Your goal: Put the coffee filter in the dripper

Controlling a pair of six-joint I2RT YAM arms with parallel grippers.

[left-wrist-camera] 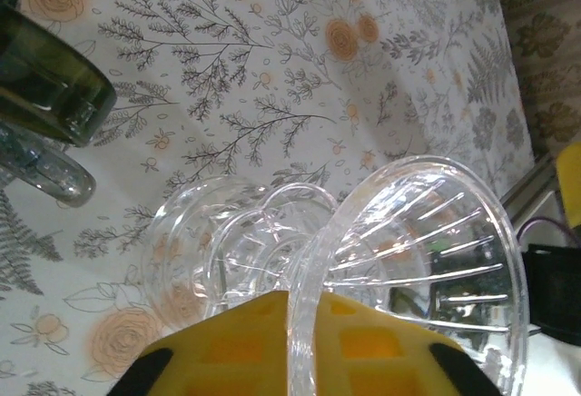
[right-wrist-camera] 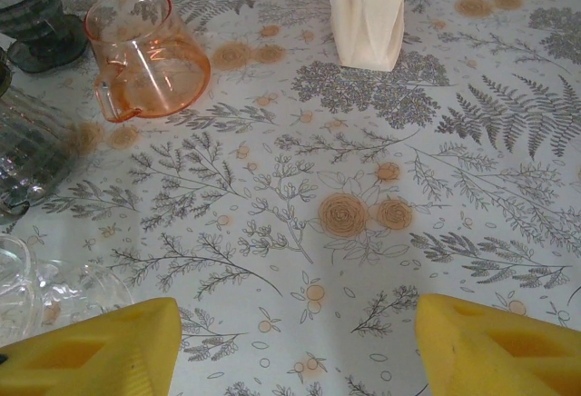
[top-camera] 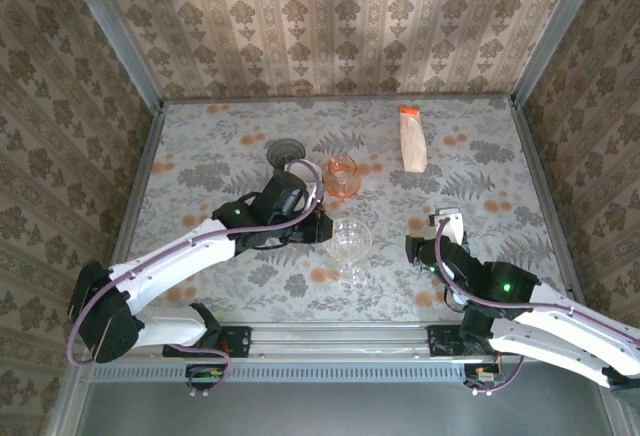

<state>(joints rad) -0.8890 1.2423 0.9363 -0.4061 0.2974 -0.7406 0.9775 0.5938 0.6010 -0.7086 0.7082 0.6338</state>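
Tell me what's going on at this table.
The left gripper has its yellow fingers on either side of the clear dripper's rim, near the middle of the table. It is pinching the rim. The right gripper hovers open over bare tablecloth, holding nothing. The pack of coffee filters sits at the far side with neither gripper near it, and no filter is in the dripper yet.

The left arm and right arm wore white shells over black joints. Lilac cables looped beyond the mounting rail, and a green light glowed just beyond the rail. The fingers were yellow blocks with square recesses.
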